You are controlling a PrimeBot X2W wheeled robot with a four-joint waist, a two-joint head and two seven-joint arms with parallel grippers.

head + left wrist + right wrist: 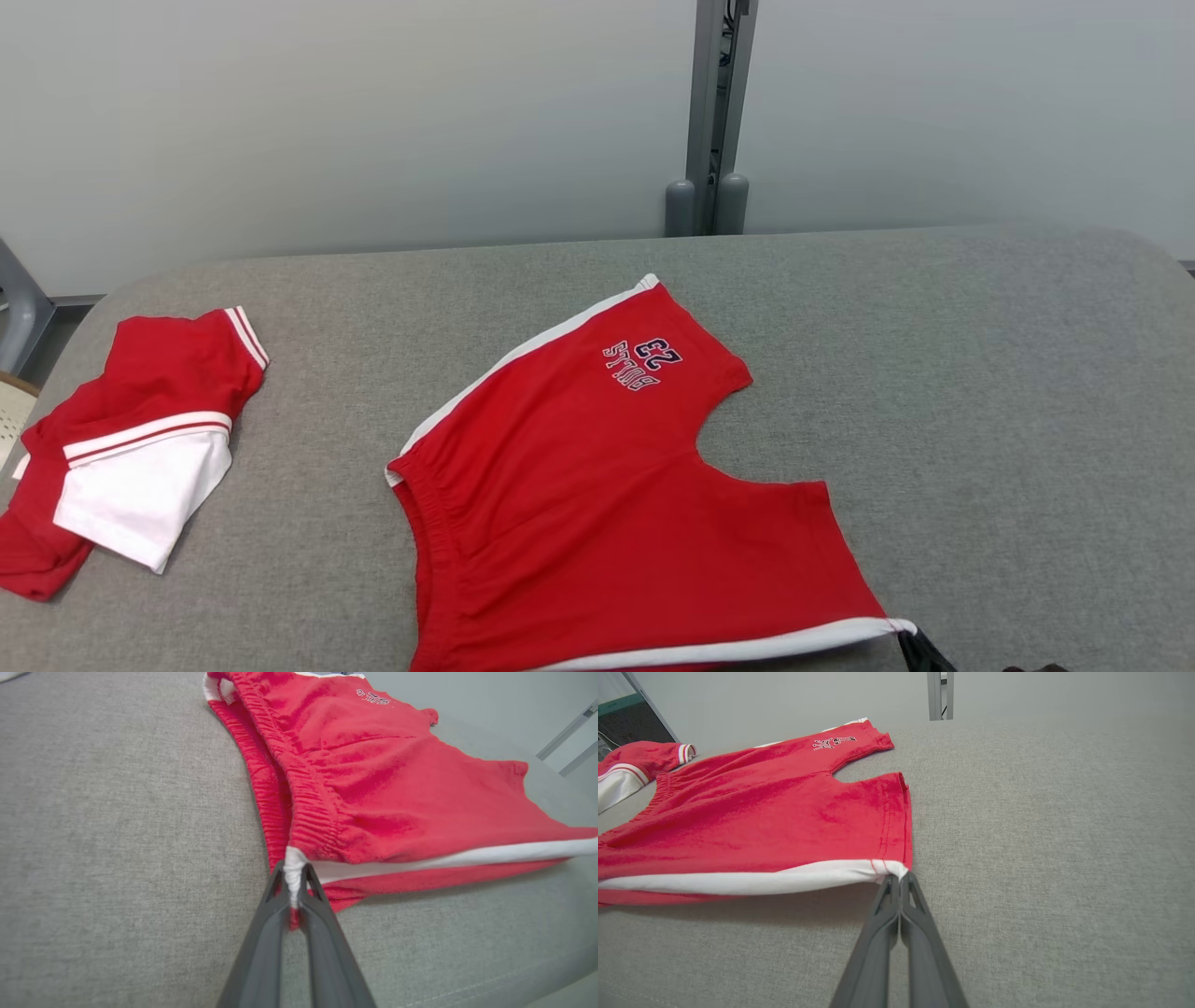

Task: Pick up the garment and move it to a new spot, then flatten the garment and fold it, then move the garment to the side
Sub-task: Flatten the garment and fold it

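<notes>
Grey fabric-covered table (pixel 980 373): two red items on it.

Red shorts (pixel 597 504): spread flat at the table's centre, waistband toward the left, with the near edge lifted slightly off the surface.

Red shirt (pixel 140 439): white-sleeved, lying folded near the table's left edge, well apart from the shorts.

Left gripper (pixel 293 877): fingers all but closed, pinching the waistband corner where the white side stripe (pixel 738 882) ends.

Right gripper (pixel 899 882): fingers fully closed, clamped on the leg-hem corner at the stripe's other end.

Printed number and lettering (pixel 642 362): on the far leg.
</notes>
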